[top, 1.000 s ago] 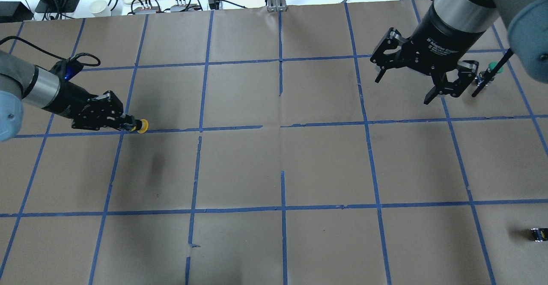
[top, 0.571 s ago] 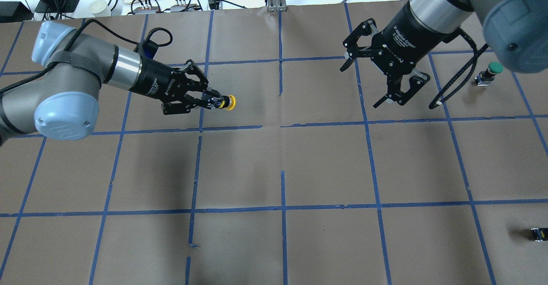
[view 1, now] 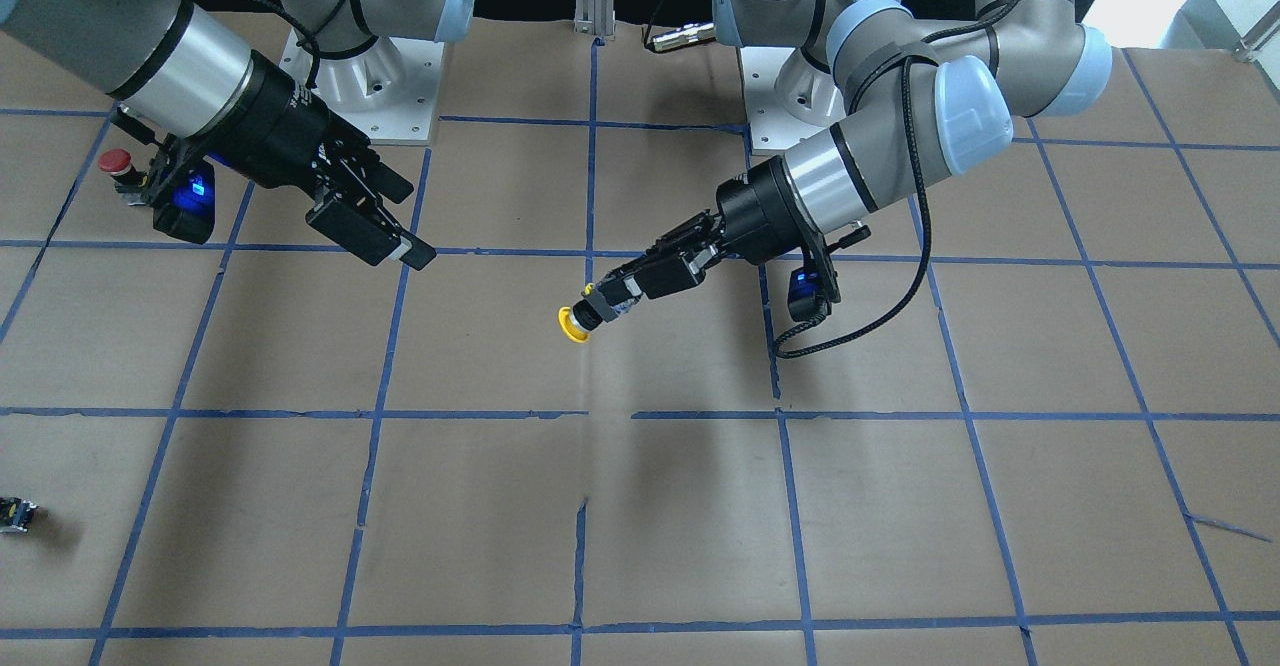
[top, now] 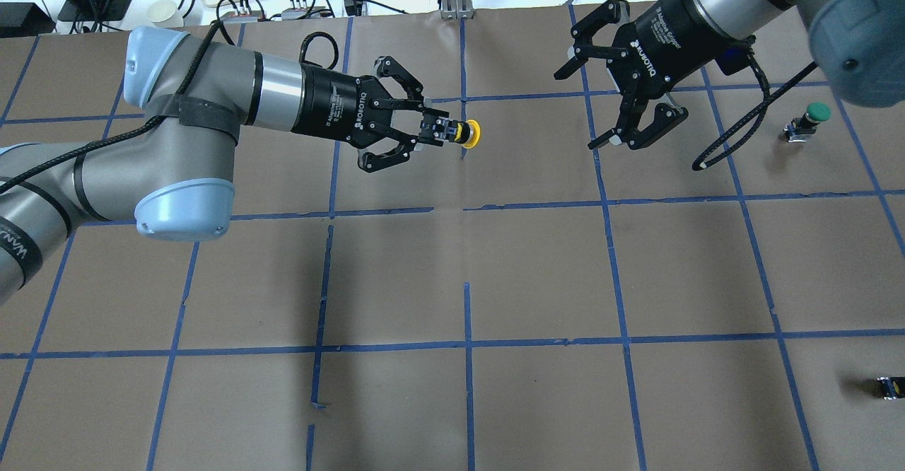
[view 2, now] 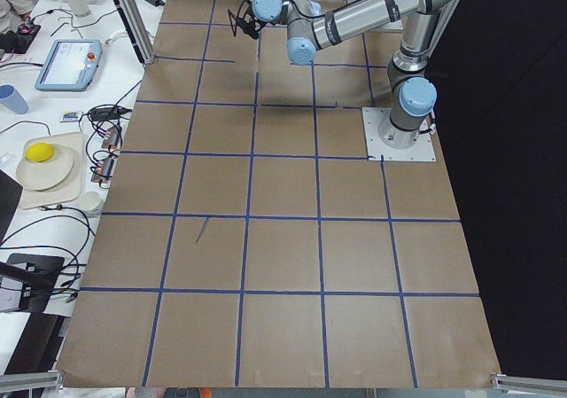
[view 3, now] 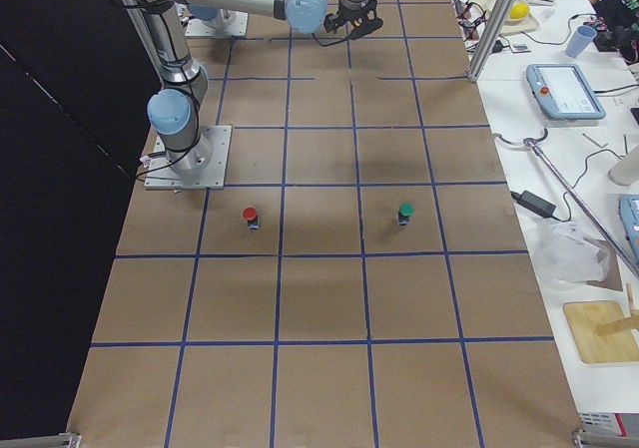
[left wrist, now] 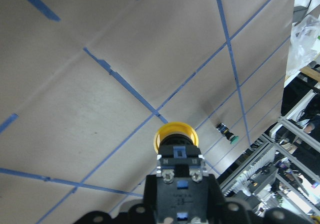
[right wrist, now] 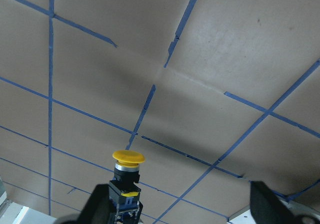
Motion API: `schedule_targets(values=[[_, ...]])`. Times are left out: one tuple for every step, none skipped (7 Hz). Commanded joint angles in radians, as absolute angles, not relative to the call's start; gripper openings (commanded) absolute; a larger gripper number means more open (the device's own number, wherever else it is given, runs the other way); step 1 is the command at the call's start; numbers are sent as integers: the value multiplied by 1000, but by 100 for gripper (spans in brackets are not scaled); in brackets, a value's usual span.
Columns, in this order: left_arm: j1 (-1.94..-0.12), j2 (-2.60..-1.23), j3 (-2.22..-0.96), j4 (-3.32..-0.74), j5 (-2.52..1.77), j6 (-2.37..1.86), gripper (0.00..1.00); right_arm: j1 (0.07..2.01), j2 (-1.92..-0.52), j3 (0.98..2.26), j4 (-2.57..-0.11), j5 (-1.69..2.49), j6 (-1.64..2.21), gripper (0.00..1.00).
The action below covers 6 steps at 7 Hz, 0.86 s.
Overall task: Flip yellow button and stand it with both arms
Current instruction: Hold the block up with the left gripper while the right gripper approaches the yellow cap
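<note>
My left gripper (top: 433, 131) is shut on the black body of the yellow button (top: 469, 134) and holds it tilted, cap end down, in the air over the table's far middle. The yellow cap points toward my right arm. In the front view the left gripper (view 1: 628, 295) carries the button (view 1: 574, 326) above the paper. The left wrist view shows the button (left wrist: 175, 136) from behind. My right gripper (top: 577, 111) is open and empty, a grid square away from the cap and facing it. The right wrist view shows the button (right wrist: 128, 157) between its spread fingers (right wrist: 100, 205).
A green-capped button (top: 813, 114) stands at the far right, and a red-capped button (view 1: 115, 161) stands near the right arm's wrist. The red-capped button stands at the near right. Brown paper with a blue tape grid (top: 466, 344) covers the table.
My left arm has carried the yellow button from the left side rightward and farther back, to the table's middle. My right gripper has swung left toward it and stayed open.
</note>
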<state>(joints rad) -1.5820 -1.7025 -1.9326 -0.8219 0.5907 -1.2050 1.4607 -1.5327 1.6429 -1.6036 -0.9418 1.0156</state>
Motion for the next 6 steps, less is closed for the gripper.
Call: schedule_targets(values=[[-1624, -1730, -1918, -711, 472, -1525, 2, 1440, -1508, 1644, -1608, -838, 1061, 100], [-1629, -1750, -1867, -710, 459, -1637, 2, 1442, -1485, 1643, -1608, -789, 1110, 100], [-1653, -1784, -1815, -709, 463, -1708, 2, 1445, -1485, 1643, -1638, -788, 1136, 100], [-1708, -1811, -1766, -709, 472, -1792, 2, 1445, -1471, 1644, -1660, -788, 1141, 100], [-1747, -1821, -1743, -709, 477, -1833, 2, 1445, -1470, 1644, -1660, -787, 1152, 100], [-1752, -1813, -1741, -707, 477, -1873, 2, 1445, -1470, 1643, -1661, -787, 1179, 100]])
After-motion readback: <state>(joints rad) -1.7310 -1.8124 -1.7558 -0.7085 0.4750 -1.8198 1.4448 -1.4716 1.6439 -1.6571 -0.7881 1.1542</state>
